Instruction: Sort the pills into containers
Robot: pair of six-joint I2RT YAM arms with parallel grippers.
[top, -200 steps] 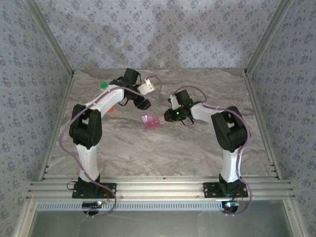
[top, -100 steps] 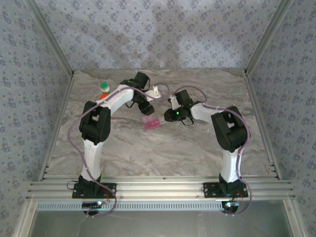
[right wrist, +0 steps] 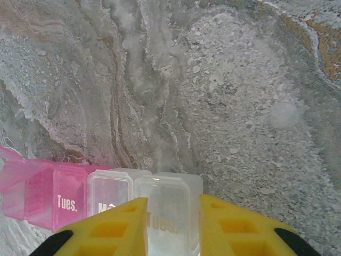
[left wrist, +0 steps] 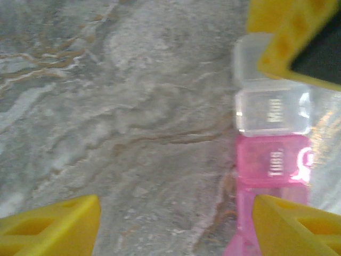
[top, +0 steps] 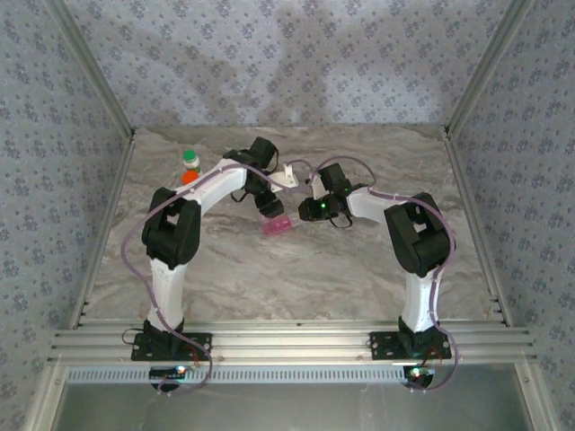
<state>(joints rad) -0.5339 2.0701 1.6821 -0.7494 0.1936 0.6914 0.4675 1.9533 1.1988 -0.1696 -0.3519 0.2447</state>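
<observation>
The pill box lies flat on the marble-patterned table, about midway between the two arms and toward the middle of the surface. It is a strip of small lidded compartments, clear at one end and pink at the other. In the right wrist view a pink compartment reads "Tues." and clear ones sit next to it. In the left wrist view a clear lid sits directly above a pink one along the right edge.

The right end effector is clamped on the clear end of the pill box. A yellow finger presses each side of the last clear compartment. In the top view this end effector reaches the box from its right side. One of its yellow fingers also appears in the left wrist view, over the clear end.

The left end effector hangs over the table just left of the pill box, with its jaws apart and nothing between them. Its right finger comes close to the pink section, and I cannot tell whether they touch. In the top view it sits just behind the box's pink end.

Well to the left of the pill box, toward the back of the table, stand a green-capped bottle and an orange object just in front of it.
</observation>
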